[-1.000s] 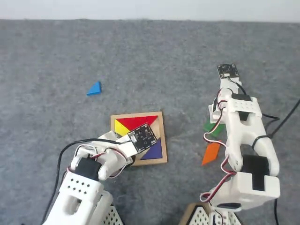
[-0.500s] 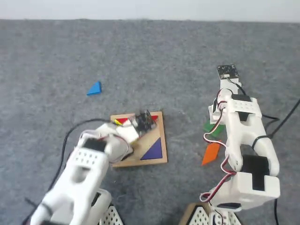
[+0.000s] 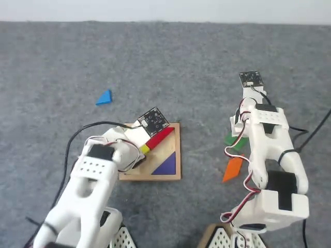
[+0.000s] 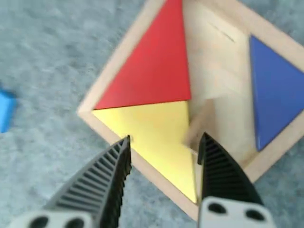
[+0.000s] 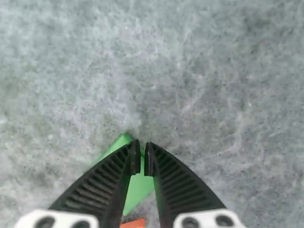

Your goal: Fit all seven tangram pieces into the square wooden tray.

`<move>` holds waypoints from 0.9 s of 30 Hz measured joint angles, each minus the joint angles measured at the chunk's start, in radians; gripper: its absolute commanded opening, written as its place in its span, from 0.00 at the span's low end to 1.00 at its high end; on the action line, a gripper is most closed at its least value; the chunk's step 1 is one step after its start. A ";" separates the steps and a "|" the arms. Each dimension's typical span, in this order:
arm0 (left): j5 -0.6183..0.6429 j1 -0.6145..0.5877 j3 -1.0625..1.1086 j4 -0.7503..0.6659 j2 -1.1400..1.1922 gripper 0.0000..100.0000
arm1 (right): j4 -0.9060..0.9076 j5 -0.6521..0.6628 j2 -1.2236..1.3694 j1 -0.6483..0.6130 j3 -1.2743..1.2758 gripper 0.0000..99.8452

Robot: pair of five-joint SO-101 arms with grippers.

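Tray (image 4: 124,57) corner with yellow triangle (image 4: 156,128) sits under my left end effector (image 4: 164,142), released (fingers either side); right end effector (image 5: 141,152) clenched over green piece (image 5: 116,146).

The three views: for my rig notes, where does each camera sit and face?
High view: fixed above the table, looking down at the tray, the left arm and the right arm.
Left wrist view: on the left wrist, looking down past its open gripper at the yellow triangle.
Right wrist view: on the right wrist, looking down past its shut gripper at a green piece.
Shared: high and left wrist views both show the tray.
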 measured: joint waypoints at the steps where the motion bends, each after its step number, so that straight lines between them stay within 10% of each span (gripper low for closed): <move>1: 0.008 0.000 0.011 0.002 -0.037 0.22 | 0.000 0.000 0.000 0.000 0.000 0.03; 27: 0.437 0.133 0.112 -0.068 -0.149 0.18 | 0.000 0.000 0.000 0.000 0.000 0.03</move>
